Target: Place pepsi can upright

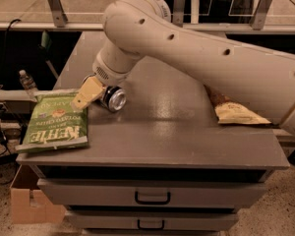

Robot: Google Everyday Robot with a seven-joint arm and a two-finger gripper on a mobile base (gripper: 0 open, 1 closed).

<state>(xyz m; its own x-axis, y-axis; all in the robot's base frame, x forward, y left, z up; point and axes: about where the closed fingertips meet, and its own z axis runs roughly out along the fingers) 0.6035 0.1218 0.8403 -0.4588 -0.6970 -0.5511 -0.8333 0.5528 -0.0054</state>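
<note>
- The can (113, 99) lies on its side on the table (177, 132), just beside the top right corner of the green bag (56, 124). Its silver end faces the front right and its dark body points back toward the left.
- The gripper (88, 93) sits at the can's left side, touching or nearly touching it, and overhangs the green bag's top right corner. Its tan tip slants down toward the bag.
- Whether the gripper is clamped on the can or merely against it cannot be told; the can hides the far side.
- The arm (201, 58) runs from the gripper up and away from the green bag, crossing the whole table to the right edge.
- A brown bag (236, 113) lies flat well apart from the green bag, at the table's opposite side, partly under the arm.
- A bottle (27, 82) stands off the table, just beyond the green bag's top left corner.
- Drawers (152, 196) with dark handles sit below the green bag's level, and a box (29, 205) stands on the floor beneath the bag.
</note>
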